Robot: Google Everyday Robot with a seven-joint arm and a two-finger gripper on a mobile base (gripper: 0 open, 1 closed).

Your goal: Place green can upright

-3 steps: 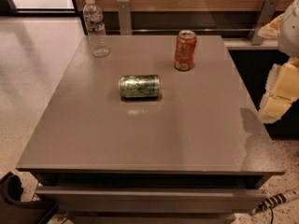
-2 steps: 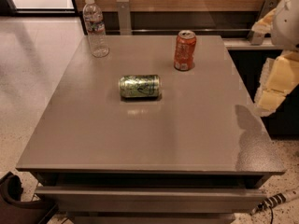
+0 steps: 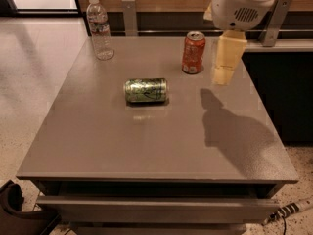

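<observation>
The green can (image 3: 145, 90) lies on its side near the middle of the grey table (image 3: 146, 141), its long axis running left to right. My gripper (image 3: 226, 60) hangs from the white wrist (image 3: 242, 6) above the table's far right part, just right of the orange-red can (image 3: 193, 52). It is to the right of and beyond the green can, well apart from it, and holds nothing that I can see. Its shadow falls on the table's right side.
An upright orange-red can stands at the back right, close to my gripper. A clear plastic water bottle (image 3: 100, 28) stands at the back left corner. A dark counter (image 3: 283, 72) borders the table on the right, and a wooden wall rail runs behind.
My arm has swung left from beyond the table's right edge to over its far right part, beside the orange-red can. The cans and bottle have not moved.
</observation>
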